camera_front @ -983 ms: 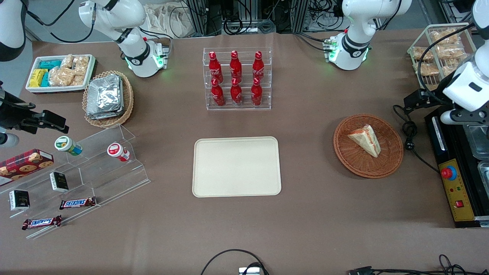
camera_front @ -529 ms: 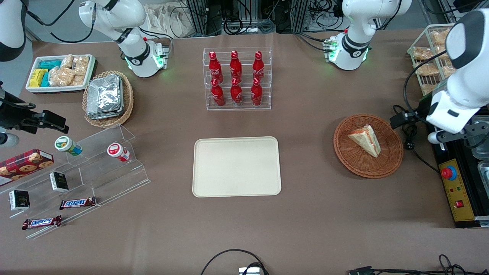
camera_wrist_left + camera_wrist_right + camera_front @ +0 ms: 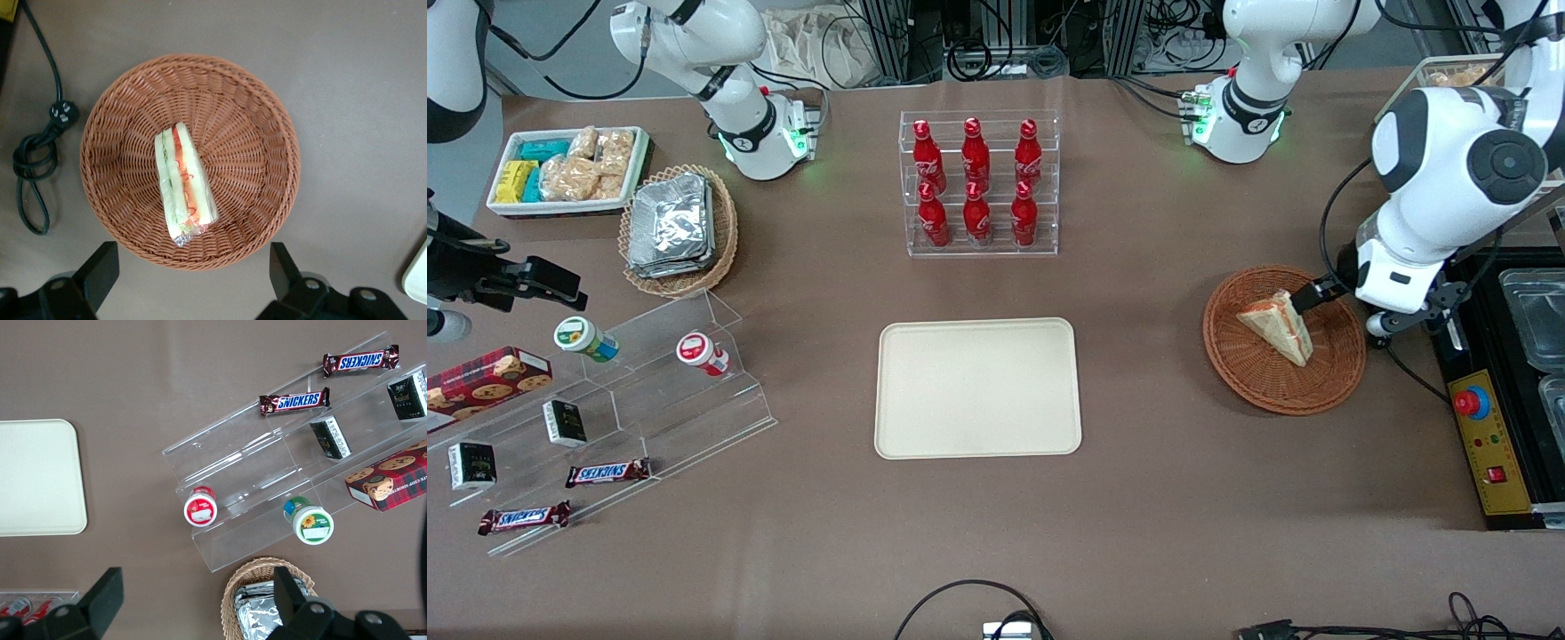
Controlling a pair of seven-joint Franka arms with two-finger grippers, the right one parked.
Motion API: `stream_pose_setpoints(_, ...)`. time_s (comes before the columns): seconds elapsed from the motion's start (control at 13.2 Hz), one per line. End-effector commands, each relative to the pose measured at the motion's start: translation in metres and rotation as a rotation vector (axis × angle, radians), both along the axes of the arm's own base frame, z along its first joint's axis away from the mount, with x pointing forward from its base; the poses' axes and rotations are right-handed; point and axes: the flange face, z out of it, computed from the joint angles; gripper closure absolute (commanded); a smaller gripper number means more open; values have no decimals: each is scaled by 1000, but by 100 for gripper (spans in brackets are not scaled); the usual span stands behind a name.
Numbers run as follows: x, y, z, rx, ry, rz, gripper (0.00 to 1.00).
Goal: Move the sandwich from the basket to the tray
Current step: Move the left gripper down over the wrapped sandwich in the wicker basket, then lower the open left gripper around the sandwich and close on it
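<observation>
The sandwich [image 3: 1279, 326], a pale wedge with red, orange and green layers, lies wrapped in the round reddish-brown basket [image 3: 1249, 369]. The left wrist view looks straight down on the sandwich [image 3: 183, 183] in the middle of the basket [image 3: 253, 133]. My left gripper [image 3: 1343, 304] hovers above the basket's rim on the side toward the working arm's end of the table. It is open [image 3: 192, 273], its two dark fingers [image 3: 100, 270] spread wide with nothing between them. The cream tray [image 3: 977, 388] lies bare at the table's middle; its corner [image 3: 418, 280] also shows from the wrist.
A coiled black cable with a plug [image 3: 37, 167] lies on the table beside the basket. A black control box with a red button [image 3: 1472, 402] sits toward the working arm's end. An acrylic rack of red bottles [image 3: 978, 182] stands farther from the camera than the tray.
The left arm has swung in from the table's end toward the basket. Its gripper now hangs over the basket's rim. The sandwich has not moved.
</observation>
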Motion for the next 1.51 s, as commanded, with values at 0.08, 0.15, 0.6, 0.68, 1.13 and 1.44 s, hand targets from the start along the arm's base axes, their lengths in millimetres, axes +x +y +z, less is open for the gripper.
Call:
stream_pose_setpoints(0.08, -21, -1, -24, 7, -48, 91, 0)
stream_pose_setpoints(0.15, -25, 0, -35, 5, -62, 115, 0)
stream_pose_setpoints(0.6, -39, 1, -84, -3, -91, 157, 0)
stream_pose_setpoints(0.68, -40, 2, -90, -4, -95, 161, 0)
stream_pose_setpoints(1.13, -48, 2, -129, -13, -119, 163, 0)
stream_pose_setpoints(1.44, -50, 2, -147, -17, -125, 167, 0)
